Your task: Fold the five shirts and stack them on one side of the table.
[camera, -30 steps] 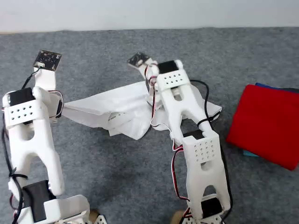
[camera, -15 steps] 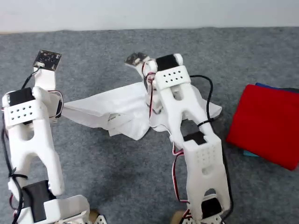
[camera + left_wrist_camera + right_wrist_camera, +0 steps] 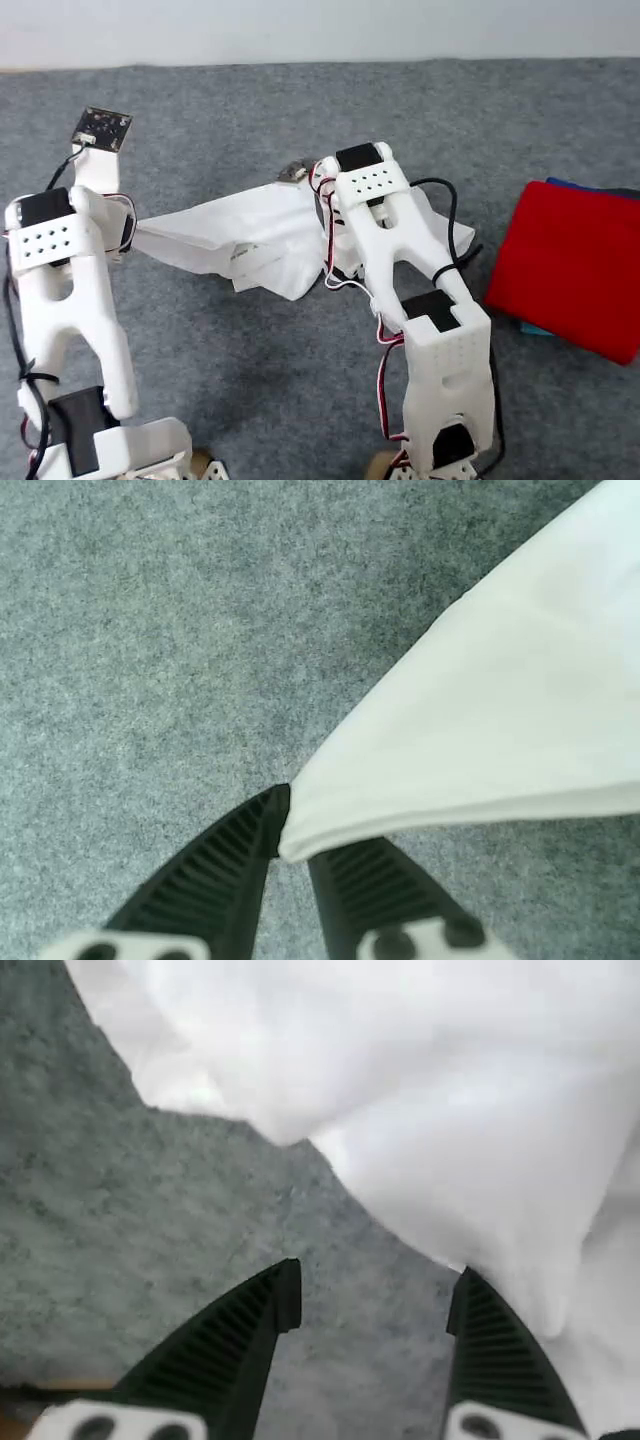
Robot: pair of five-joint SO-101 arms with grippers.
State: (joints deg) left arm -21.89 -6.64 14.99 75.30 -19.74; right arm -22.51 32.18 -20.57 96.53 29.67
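Note:
A crumpled white shirt [image 3: 250, 235] lies in the middle of the grey carpeted table. My left gripper [image 3: 287, 825] is shut on the shirt's [image 3: 500, 720] left corner, which sits pinched between the black fingers [image 3: 240, 845]. The left arm [image 3: 65, 270] stands at the left of the table. My right gripper [image 3: 375, 1300] is open, its jaws wide apart just above the carpet at the edge of the white shirt [image 3: 430, 1090]. The right arm [image 3: 400, 270] leans over the shirt's right half and hides part of it. A folded red shirt [image 3: 575, 260] tops a stack at the right edge.
Under the red shirt, a blue [image 3: 575, 185] and a teal [image 3: 535, 328] folded edge stick out. Grey carpet [image 3: 250, 370] lies bare in front of the white shirt and along the back [image 3: 470, 110].
The right arm has pulled back and lowered toward the near side, its wrist dropping over the shirt's right half. The left arm has not moved.

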